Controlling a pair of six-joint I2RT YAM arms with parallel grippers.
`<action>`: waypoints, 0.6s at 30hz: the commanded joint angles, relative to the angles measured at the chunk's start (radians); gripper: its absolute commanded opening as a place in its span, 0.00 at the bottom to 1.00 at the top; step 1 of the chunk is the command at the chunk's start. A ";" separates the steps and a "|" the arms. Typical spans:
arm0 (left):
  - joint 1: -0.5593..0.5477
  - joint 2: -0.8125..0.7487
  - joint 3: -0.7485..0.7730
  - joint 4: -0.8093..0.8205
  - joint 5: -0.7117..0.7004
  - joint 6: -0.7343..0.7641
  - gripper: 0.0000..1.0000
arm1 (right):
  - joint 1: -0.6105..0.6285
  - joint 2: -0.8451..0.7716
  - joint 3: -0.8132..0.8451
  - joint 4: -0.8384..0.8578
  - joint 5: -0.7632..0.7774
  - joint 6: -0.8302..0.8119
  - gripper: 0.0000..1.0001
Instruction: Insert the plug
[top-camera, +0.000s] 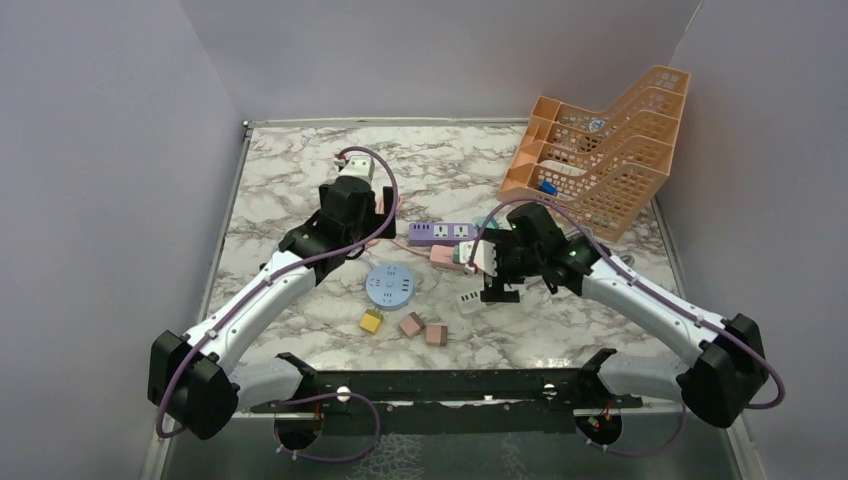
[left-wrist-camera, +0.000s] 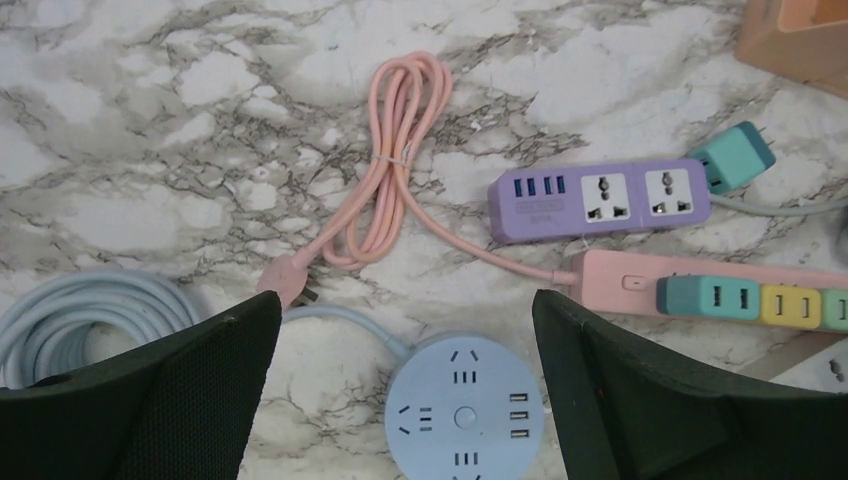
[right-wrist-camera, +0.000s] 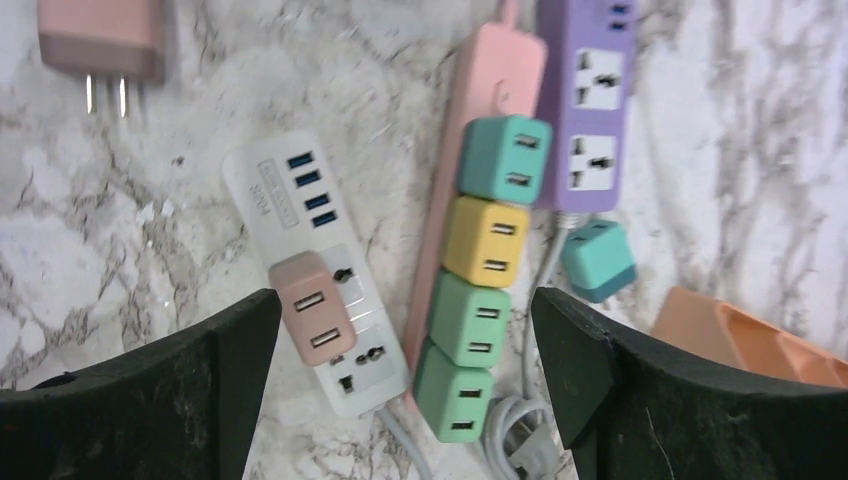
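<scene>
My left gripper (left-wrist-camera: 405, 300) is open and empty above the round blue socket hub (left-wrist-camera: 465, 410), with the pink cable's plug (left-wrist-camera: 287, 280) near its left fingertip. My right gripper (right-wrist-camera: 405, 300) is open and empty over the white power strip (right-wrist-camera: 300, 200), which has a pink adapter (right-wrist-camera: 312, 307) plugged in. The pink strip (right-wrist-camera: 490, 90) carries teal (right-wrist-camera: 505, 158), yellow (right-wrist-camera: 486, 240) and two green adapters (right-wrist-camera: 470, 320). The purple strip (right-wrist-camera: 595, 100) lies beside it, with a teal plug (right-wrist-camera: 598, 260) at its end. A loose pink adapter (right-wrist-camera: 100, 40) lies on its side near the front.
An orange mesh basket (top-camera: 600, 150) stands at the back right. A yellow cube (top-camera: 371, 321) and two pink cubes (top-camera: 411, 324) lie near the front. A coiled pale blue cable (left-wrist-camera: 90, 310) and a coiled pink cable (left-wrist-camera: 390, 160) lie on the marble table (top-camera: 300, 170).
</scene>
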 joint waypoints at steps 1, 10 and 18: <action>0.018 0.022 -0.012 -0.123 0.031 -0.066 0.98 | -0.004 -0.087 -0.002 0.196 -0.025 0.181 0.97; 0.022 -0.013 -0.059 -0.451 0.249 -0.184 0.85 | -0.003 -0.198 -0.102 0.548 0.186 1.073 1.00; 0.021 -0.018 -0.213 -0.488 0.422 -0.212 0.72 | -0.003 -0.239 -0.068 0.400 0.292 1.435 1.00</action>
